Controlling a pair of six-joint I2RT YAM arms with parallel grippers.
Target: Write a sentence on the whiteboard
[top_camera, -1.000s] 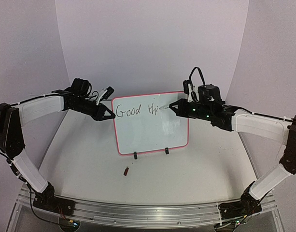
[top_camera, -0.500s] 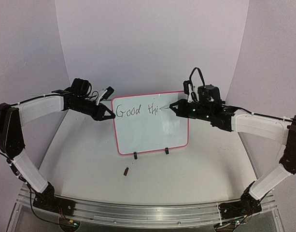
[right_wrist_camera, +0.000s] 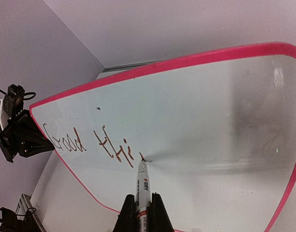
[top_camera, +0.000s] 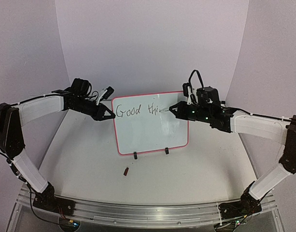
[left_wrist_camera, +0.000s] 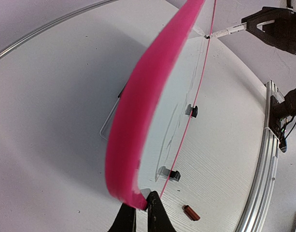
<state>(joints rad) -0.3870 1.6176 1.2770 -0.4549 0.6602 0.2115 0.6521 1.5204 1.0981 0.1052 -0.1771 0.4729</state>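
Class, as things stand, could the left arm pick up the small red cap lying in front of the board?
Probably not yet: its pincer is shut on the board's edge, though nothing stands between it and the cap.

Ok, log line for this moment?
left tool: shut on whiteboard edge | right tool: shut on marker, tip at whiteboard | sentence: "Good thi" so far

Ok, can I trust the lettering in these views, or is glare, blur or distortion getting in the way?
Top external: the sentence is small but sharp, no glare. Right wrist: wide-angle bends the whiteboard frame, dull reflections at right, lettering by the marker clear. Left wrist: board nearly edge-on, near frame a blurred pink band, writing unreadable.
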